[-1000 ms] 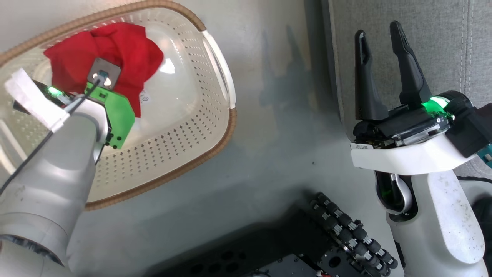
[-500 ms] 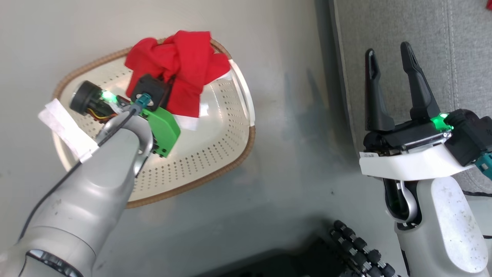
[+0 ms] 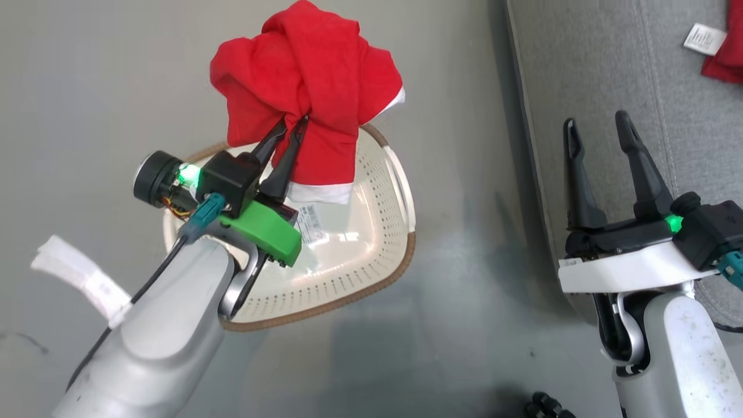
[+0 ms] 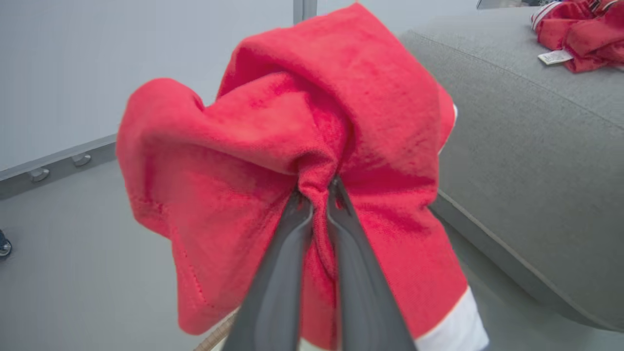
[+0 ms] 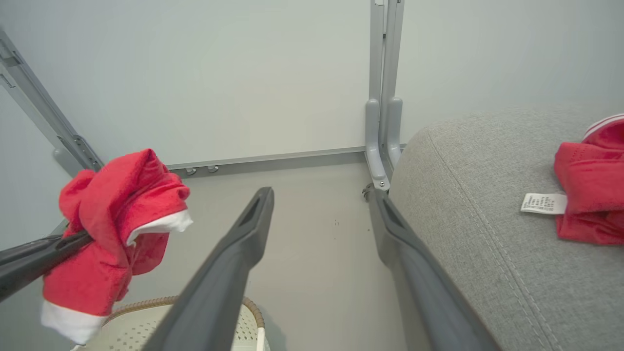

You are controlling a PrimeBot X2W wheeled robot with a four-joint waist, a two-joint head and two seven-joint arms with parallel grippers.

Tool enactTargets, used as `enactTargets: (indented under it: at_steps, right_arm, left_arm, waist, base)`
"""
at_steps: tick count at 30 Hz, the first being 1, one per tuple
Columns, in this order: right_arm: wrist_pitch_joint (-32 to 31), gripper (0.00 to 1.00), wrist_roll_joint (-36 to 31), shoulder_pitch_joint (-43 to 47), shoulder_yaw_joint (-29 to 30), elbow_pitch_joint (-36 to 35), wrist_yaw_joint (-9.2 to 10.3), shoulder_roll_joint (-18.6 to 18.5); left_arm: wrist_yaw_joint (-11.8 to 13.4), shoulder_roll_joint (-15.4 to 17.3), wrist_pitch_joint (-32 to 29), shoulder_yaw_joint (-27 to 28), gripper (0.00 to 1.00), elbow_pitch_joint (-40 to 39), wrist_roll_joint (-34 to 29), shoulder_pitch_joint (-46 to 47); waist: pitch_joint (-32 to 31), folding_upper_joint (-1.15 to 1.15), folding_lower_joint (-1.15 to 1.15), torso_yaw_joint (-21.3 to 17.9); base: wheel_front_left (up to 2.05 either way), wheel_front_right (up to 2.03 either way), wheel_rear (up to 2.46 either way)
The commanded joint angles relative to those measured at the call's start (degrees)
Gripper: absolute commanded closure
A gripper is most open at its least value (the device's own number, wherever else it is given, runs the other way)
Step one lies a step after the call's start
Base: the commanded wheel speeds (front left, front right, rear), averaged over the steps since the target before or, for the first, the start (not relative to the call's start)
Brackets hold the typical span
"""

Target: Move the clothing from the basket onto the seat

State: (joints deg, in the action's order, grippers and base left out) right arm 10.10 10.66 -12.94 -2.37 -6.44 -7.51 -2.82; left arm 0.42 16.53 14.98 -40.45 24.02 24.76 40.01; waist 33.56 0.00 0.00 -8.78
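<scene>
The left gripper (image 3: 293, 123) pinches a red garment (image 3: 307, 64) above the basket (image 3: 348, 261); the right gripper (image 3: 597, 122) gapes empty. Next, likely: across to the seat (image 3: 586, 58).

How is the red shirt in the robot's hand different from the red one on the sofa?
The held shirt hangs bunched in the air, pinched by the left hand; the sofa shirt lies on the grey seat, untouched. Both are red with white trim.

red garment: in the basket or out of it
Out: the red garment hangs bunched from the shut left pincer, held up over the basket, not lying in it.
</scene>
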Motion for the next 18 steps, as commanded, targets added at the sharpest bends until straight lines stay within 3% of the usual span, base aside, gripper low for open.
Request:
enactTargets:
  at_steps: [1,10,18]
  right_arm:
    - [-0.5,0.00,-0.4,1.1,0.1,-0.3,0.04,-0.1]
    - [-3.4,0.00,-1.1,4.4,-0.2,-0.3,0.04,-0.1]
    - [-5.5,0.00,-1.2,8.3,-1.0,-0.3,0.04,-0.1]
  left_arm:
    - [0.4,0.4,0.3,1.2,1.00,-2.0,0.2,-1.9]
    - [0.0,0.1,0.2,7.9,1.00,-15.0,-0.2,-9.7]
    - [-2.6,0.3,0.2,10.4,1.00,-22.2,0.5,-14.9]
  waist:
    - [-5.9,0.00,0.00,3.4]
    - [-14.0,0.00,0.00,4.9]
    - [-20.8,0.00,0.00,5.4]
  base:
    - [0.00,0.00,0.00]
    - [0.00,0.00,0.00]
    - [0.00,0.00,0.00]
